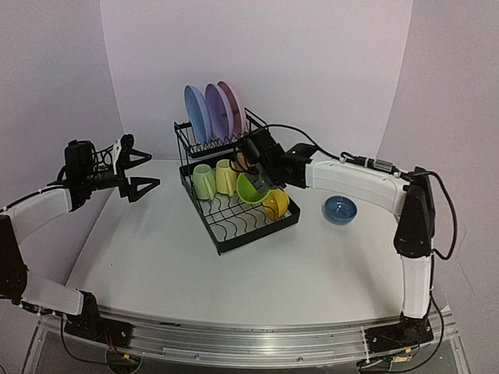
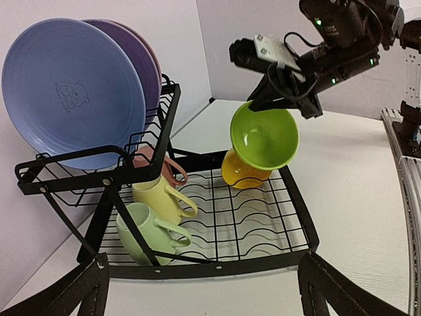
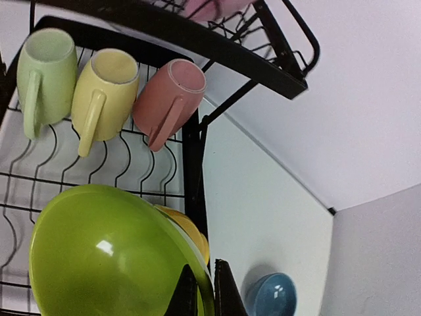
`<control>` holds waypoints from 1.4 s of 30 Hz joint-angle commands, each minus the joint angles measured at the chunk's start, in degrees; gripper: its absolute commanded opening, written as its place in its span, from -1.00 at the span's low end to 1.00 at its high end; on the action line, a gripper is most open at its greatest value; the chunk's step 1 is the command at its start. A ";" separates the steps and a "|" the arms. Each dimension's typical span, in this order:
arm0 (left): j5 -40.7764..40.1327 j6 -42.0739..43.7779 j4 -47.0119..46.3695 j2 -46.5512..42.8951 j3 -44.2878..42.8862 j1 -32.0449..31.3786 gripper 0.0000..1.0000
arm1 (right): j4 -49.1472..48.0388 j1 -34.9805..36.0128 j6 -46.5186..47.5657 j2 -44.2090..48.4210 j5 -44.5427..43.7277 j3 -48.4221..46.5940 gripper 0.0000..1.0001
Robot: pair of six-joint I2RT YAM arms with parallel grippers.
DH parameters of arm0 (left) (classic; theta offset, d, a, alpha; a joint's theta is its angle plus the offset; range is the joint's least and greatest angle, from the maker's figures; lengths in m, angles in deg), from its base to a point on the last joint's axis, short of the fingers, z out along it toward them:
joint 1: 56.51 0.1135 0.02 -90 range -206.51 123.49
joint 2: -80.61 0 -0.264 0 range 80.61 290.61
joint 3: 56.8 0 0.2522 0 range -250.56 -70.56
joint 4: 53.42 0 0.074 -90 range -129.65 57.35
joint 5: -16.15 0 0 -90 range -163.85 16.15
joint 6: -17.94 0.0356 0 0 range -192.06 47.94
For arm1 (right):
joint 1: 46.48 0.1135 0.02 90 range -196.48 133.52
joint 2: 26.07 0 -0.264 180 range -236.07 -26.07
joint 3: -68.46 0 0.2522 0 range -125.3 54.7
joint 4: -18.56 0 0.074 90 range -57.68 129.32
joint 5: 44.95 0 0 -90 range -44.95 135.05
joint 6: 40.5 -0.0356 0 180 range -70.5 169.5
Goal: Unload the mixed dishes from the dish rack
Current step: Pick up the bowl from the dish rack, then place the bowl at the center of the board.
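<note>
- Our right gripper [image 2: 288, 100] is clenched on the rim of the green bowl [image 2: 266, 135], one finger inside the bowl and one outside.
- The green bowl hangs tilted over the right side of the dish rack [image 2: 217, 268], its opening facing our left wrist camera.
- The yellow bowl [image 2: 240, 172] lies on its side in the tray just under the green one; we cannot tell whether the two touch.
- The blue bowl [image 1: 341, 209] sits upright on the table [image 1: 156, 257], to the right of the rack and apart from it.
- Three mugs lie in a row along the tray's back edge: light green mug [image 2: 141, 234], yellow mug [image 2: 158, 197], pink mug [image 3: 168, 99].
- On the upper shelf the blue plate [image 2: 72, 92], purple plate [image 2: 141, 66] and pink plate [image 1: 231, 105] stand on edge.
- Our left gripper [image 1: 144, 173] hangs left of the rack, jaws spread wide and holding nothing.
</note>
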 commanded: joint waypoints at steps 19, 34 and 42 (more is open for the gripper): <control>0.49 0.07 -1.15 -1.42 0.19 0.65 0.99 | 6.91 -38.83 -50.92 26.09 34.91 29.47 -1.00; -0.51 -7.80 -0.84 -1.26 1.90 0.75 0.99 | -2.21 -44.97 -48.12 16.85 37.84 33.48 -1.00; -1.59 -8.49 -1.09 -0.19 0.68 0.75 0.99 | -3.92 -44.94 -45.39 13.14 36.47 32.27 -1.00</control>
